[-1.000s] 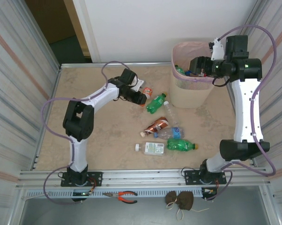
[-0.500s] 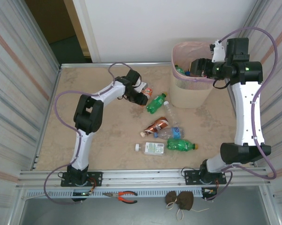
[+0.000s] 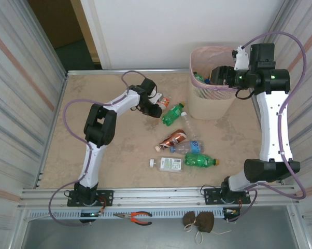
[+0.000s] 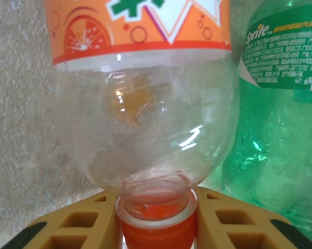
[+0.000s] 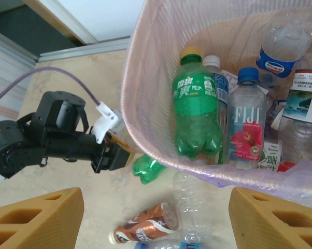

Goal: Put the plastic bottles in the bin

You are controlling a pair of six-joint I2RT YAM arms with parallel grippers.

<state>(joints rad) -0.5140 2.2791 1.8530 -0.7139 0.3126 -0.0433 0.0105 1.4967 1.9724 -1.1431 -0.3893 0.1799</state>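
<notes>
**Bin** [image 3: 212, 104]: stands directly beneath the right gripper [image 3: 217, 75], pink liner in place. Past that gripper's fingers, several bottles already lie inside, among them a green one [image 5: 196, 111] and a Fiji bottle [image 5: 244, 124]. The right gripper's jaws are wide with nothing between them. It has barely shifted in the last second and still hangs over the rim.

**Left arm:** the elbow has swung forward toward mid-table in the last second, while its gripper has come down.

**Left gripper** [image 4: 156, 228]: the jaws stood partly apart a moment ago and are now drawn in narrow on the neck of the orange-label bottle [image 4: 140, 114]. Both pads [image 4: 78, 228] press against its orange cap [image 4: 156, 236]. This reads as a fresh grasp. The bottle lies on the table with its body pointing away from the fingers, not yet lifted.

**Green Sprite bottle** [image 4: 280, 104]: just to the right of the held bottle, ahead of the left fingers. I cannot tell whether the two touch.

**Loose bottles** [image 3: 187, 148]: a handful lie on the table behind and to the right of the left gripper, well apart from it.

**Meaning:** the pick for this bottle looks done, and lift and carry remain. The bin is well off to this gripper's right, and the right gripper sits above it, so crowding at the rim is possible. Held by the cap end, the bottle's body may swing.
</notes>
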